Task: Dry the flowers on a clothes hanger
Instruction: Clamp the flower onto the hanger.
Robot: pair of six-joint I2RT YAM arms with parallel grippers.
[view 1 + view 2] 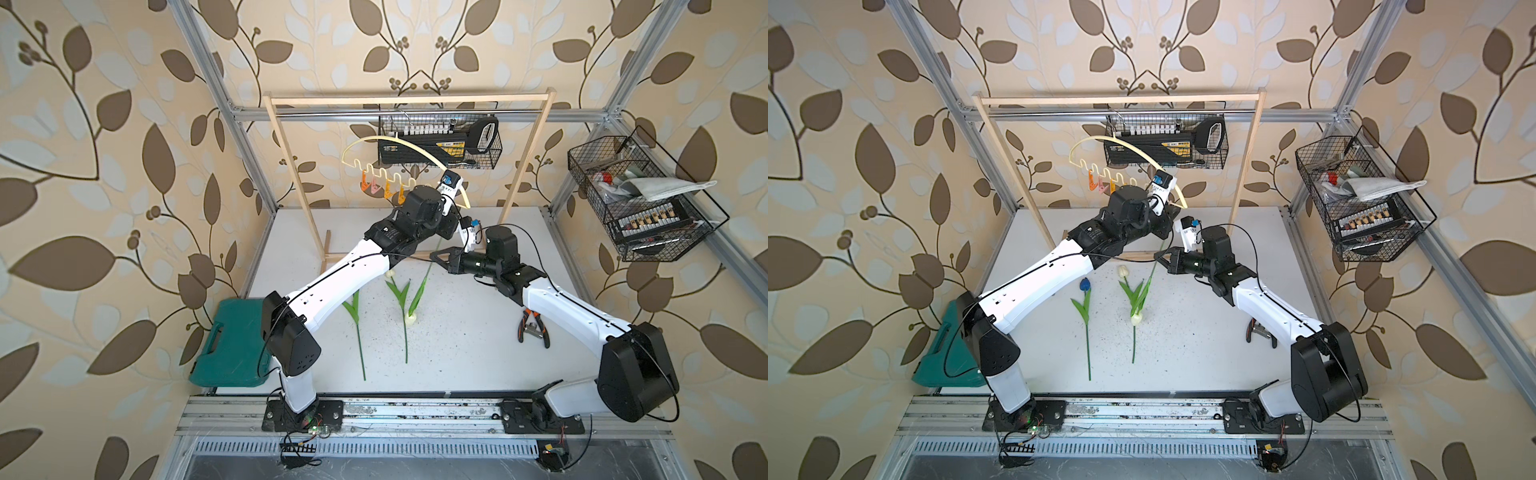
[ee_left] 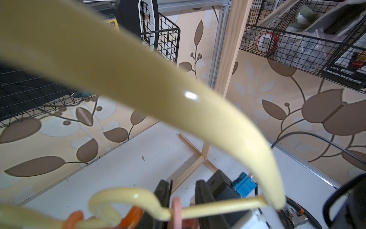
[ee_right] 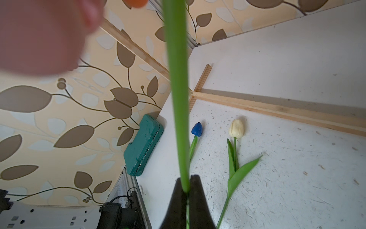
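**Stem Offered Up to a Pressed Clip**

Held one cream tulip [image 1: 1136, 319] by its green stem [image 3: 178, 99] with the right pincer [image 3: 186, 179], fingers pressed together on the stem and on nothing else. Turned it head down and cut end up, probably because drying calls for the flower to hang from its stem. Could not tell whether the head touched the surface [image 1: 1204, 332] or hung just above it, near the middle.

Found the clothes hanger [image 2: 158, 79] at twelve o'clock in both top views, hung under the top bar of the wooden rack [image 1: 409, 99], high enough for a whole stem to hang free. Set the left pincer [image 2: 182, 182] astride the pink clip [image 2: 176, 206] on the wavy bar, fingers narrowed on both sides of it. Judged this as a squeeze to open the clip mouth, though the mouth itself was hidden. Placed the right pincer at about six o'clock from the hanger's right half, so that the stem rose toward that clip. Could not tell whether the stem end already sat in it.

Left the blue tulip [image 1: 1085, 284] toward nine o'clock and the second cream tulip [image 1: 1122, 271] close to the middle, both flat on the surface with heads to twelve o'clock, waiting for their turn. Judged the task as early: at most one flower at the hanger, two untouched.
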